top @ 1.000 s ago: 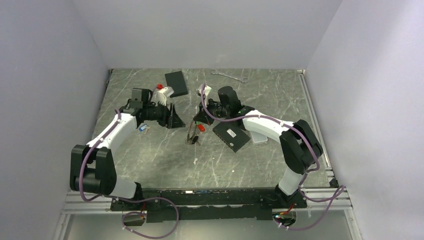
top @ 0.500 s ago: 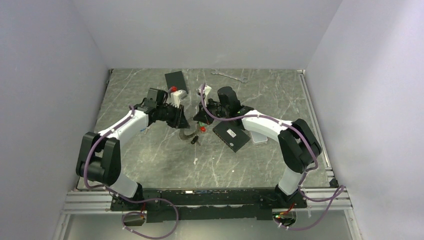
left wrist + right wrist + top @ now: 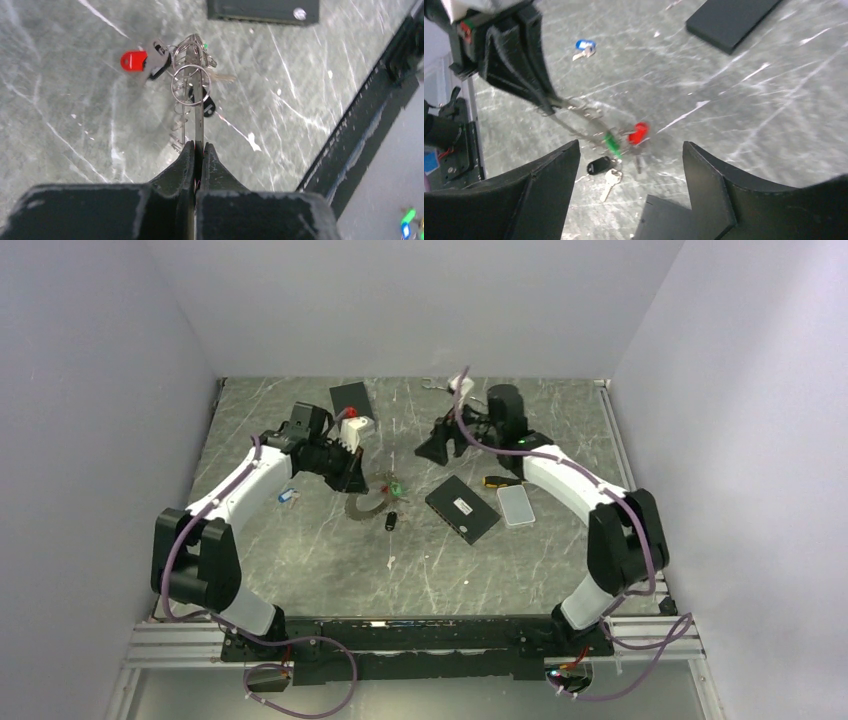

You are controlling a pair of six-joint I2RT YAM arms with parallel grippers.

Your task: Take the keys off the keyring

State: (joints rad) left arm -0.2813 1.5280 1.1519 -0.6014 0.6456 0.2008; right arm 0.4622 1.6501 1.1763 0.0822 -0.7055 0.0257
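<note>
Your left gripper is pinching the keyring edge-on, with its jaws closed on the thin metal and no gap showing. Your right gripper is hanging wide open and empty, just beyond the far corner of the labelled black box.

The keyring is reaching out from the left jaws toward that box and stopping short of its left corner. The keys are bunching at the end nearest the box: a red key, a green key, a dark key and a bare silver key. A blue key is lying off the ring, well apart from the box on the left arm's side.

I am judging the loop to be light, stiff and slick, so it is liable to twist in the pinch under a sideways pull. The keys are tiny and are probably sliding and swinging freely. You are best taking one key by its plastic head, which offers more grip than a blade. The red one is sitting clearest of the bunch. Whether the dangling keys are touching the table, I cannot tell.
</note>
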